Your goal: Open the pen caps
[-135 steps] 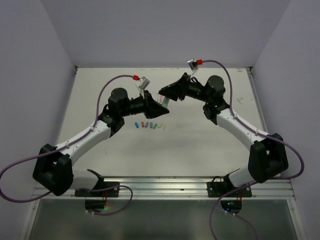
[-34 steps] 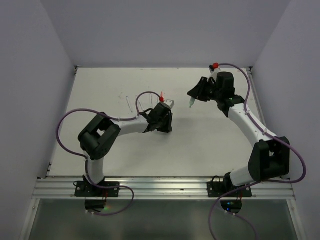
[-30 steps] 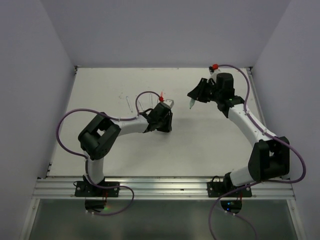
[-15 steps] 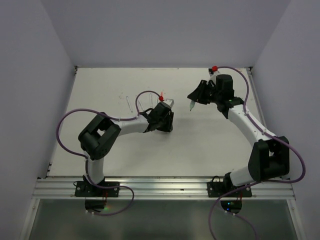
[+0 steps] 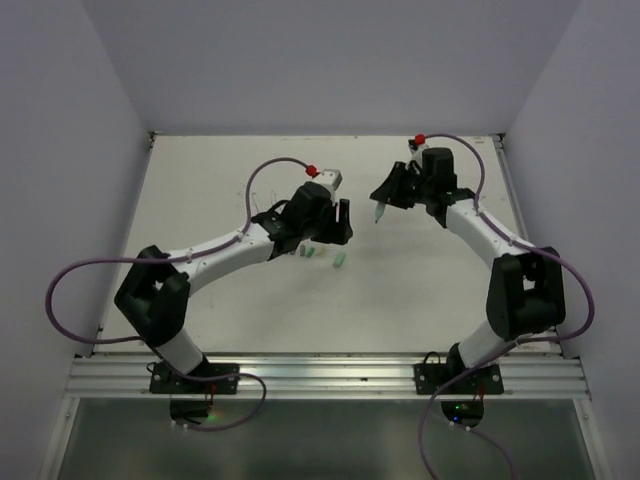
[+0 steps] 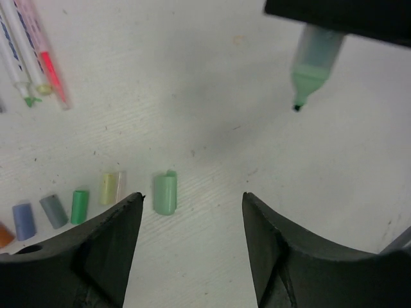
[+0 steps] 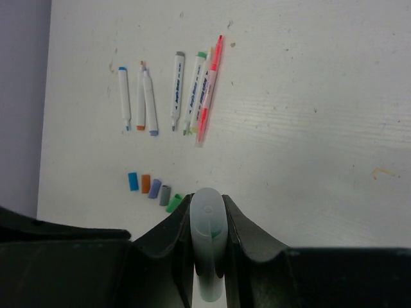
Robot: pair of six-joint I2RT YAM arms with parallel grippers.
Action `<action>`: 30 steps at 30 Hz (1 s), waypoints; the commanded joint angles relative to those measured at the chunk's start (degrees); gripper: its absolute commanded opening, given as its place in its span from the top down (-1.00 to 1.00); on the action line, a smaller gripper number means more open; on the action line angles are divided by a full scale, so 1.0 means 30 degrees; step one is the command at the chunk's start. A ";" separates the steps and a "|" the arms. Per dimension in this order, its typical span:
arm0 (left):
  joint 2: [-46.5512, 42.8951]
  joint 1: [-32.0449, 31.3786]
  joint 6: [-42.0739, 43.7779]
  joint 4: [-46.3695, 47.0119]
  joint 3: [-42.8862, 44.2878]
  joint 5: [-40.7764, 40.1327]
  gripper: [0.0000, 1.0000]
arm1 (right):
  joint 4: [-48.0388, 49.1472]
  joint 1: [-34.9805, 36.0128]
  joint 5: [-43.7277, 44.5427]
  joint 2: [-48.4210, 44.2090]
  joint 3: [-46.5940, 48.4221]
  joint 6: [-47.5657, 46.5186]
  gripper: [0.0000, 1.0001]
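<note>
My left gripper [image 6: 189,200] is open and empty, above the table; it also shows in the top view [image 5: 341,226]. A mint green cap [image 6: 165,194] lies just inside its left finger, apart from it. Left of it lie the yellowish cap [image 6: 108,188], green cap [image 6: 79,206], grey cap [image 6: 52,210] and purple cap [image 6: 23,221]. My right gripper [image 7: 207,200] is shut on a white pen barrel [image 7: 208,256], whose bare mint tip [image 6: 307,80] points down. The right wrist view shows the blue cap [image 7: 133,181] and orange cap [image 7: 146,184].
Several uncapped pens [image 7: 173,90] lie side by side further back on the white table [image 5: 420,280], among them a pink one [image 7: 210,83]. They also show in the left wrist view [image 6: 32,51]. Walls close in the table on three sides.
My left arm has risen and stretched out from over the cap row. The mint green cap now lies on the table right of the row. The right gripper shifted slightly left with its pen.
</note>
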 commanded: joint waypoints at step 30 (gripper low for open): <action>-0.8762 0.7916 0.1375 -0.2609 -0.4733 -0.2023 -1.00 | 0.6958 0.2061 -0.3083 1.3923 0.8847 0.4955 0.60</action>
